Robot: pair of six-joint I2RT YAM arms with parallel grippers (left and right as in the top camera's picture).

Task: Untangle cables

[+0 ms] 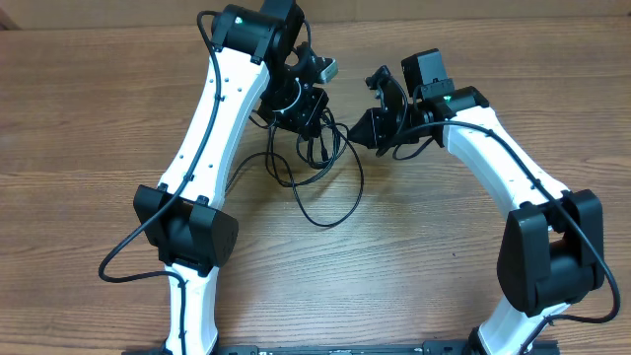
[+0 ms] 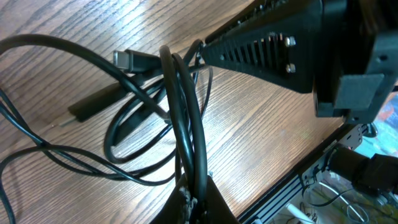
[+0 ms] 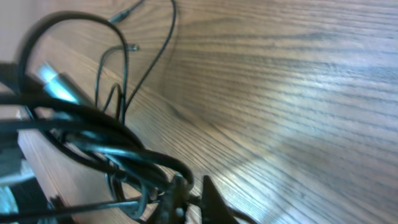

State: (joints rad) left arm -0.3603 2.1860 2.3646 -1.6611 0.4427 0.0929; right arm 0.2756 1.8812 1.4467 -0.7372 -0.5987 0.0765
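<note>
The cables, thin black cords knotted into one tangle, hang above the wooden worktop in the upper middle of the overhead view, between the two tools, with one long loop trailing toward the centre of the frame. The left tool is pinched tight on several strands that run up from the tangle to the bottom centre of its wrist view. The right tool is closed narrow on strands of the same bundle, at the bottom of its own view. A metal-tipped plug hangs above the worktop in the upper left of the left wrist view.
</note>
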